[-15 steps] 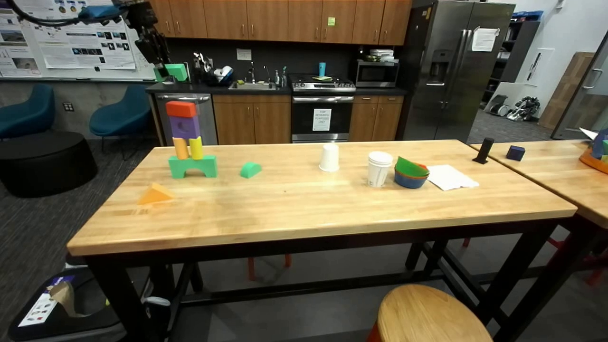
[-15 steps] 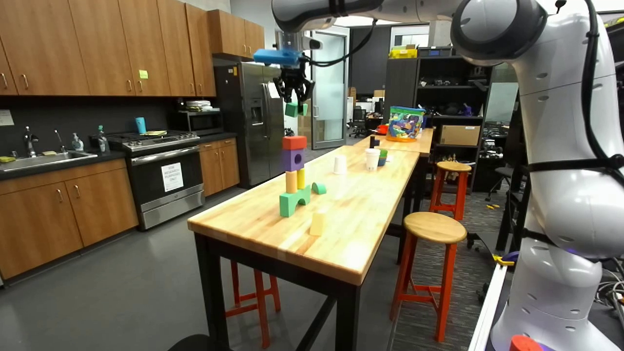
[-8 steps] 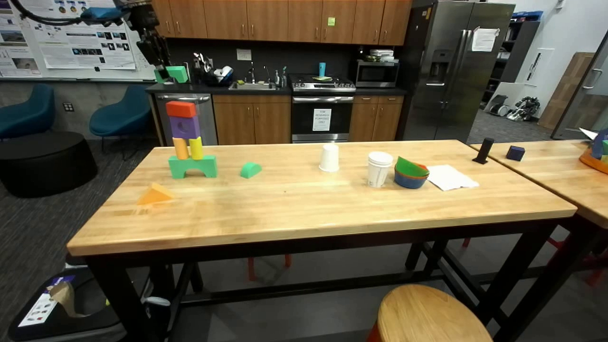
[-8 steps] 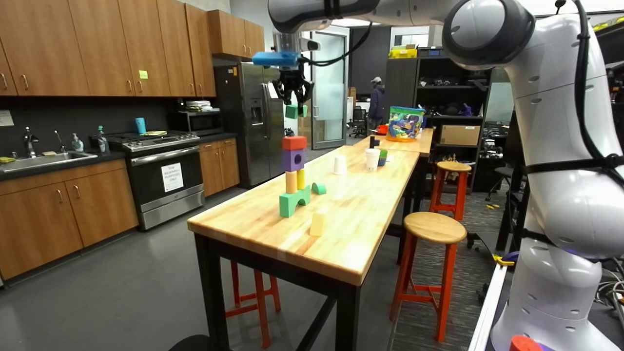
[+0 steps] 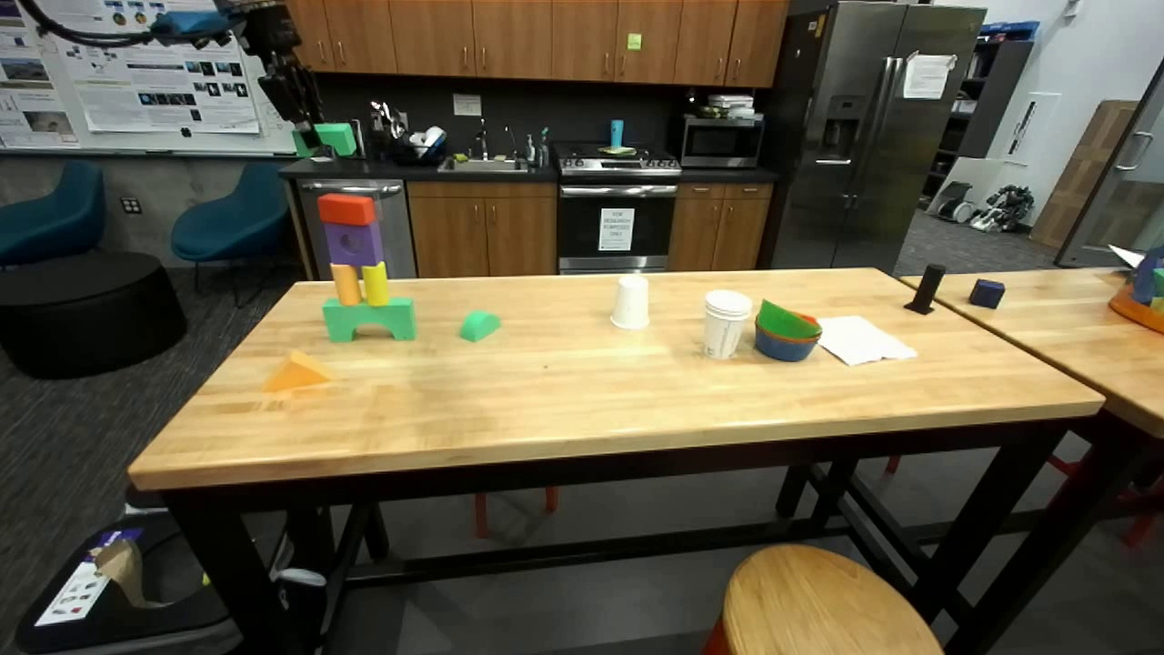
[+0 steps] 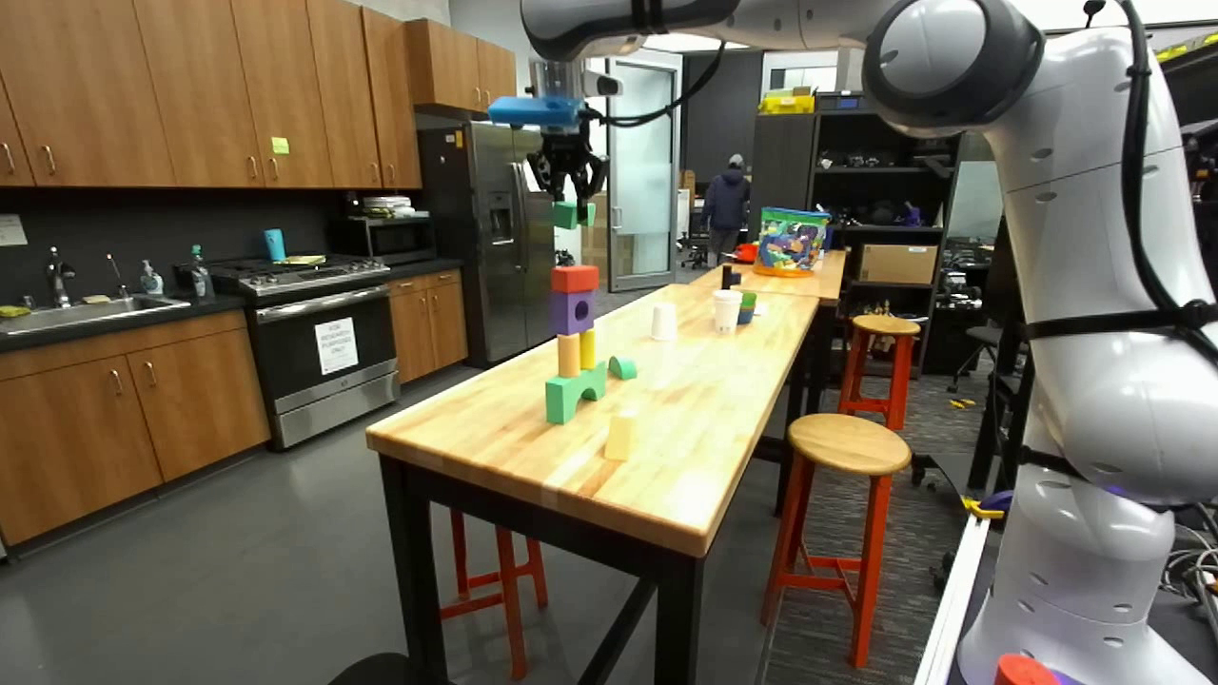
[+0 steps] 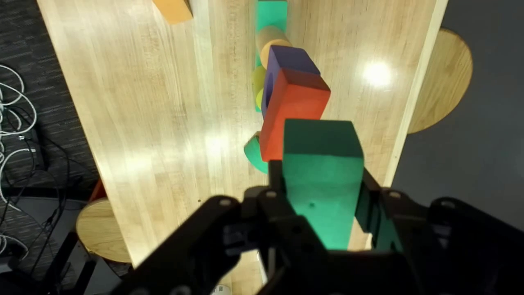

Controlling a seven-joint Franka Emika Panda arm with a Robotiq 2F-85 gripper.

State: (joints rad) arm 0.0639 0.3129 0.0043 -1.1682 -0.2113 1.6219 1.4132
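Note:
My gripper (image 7: 321, 176) is shut on a green block (image 7: 323, 196), with a finger on each side of it. In both exterior views the held block (image 6: 565, 215) (image 5: 338, 138) hangs in the air above a tower, with a gap below it. The tower has a red block (image 6: 575, 279) on top, then a purple block (image 6: 569, 313) with a hole. An orange cylinder (image 6: 568, 356) and a yellow cylinder (image 6: 588, 349) stand under it on a green arch (image 6: 561, 400). In the wrist view the held block partly covers the red block (image 7: 294, 110).
A green half-round block (image 5: 479, 326) and an orange triangular block (image 5: 297, 372) lie near the tower. An upside-down white cup (image 5: 631, 302), stacked white cups (image 5: 725, 324), nested bowls (image 5: 787, 332) and a napkin (image 5: 864, 340) are farther along the table. Stools (image 6: 850, 444) stand beside it.
My gripper, holding the green block, has barely moved. The tower has not moved. A person has appeared in the background.

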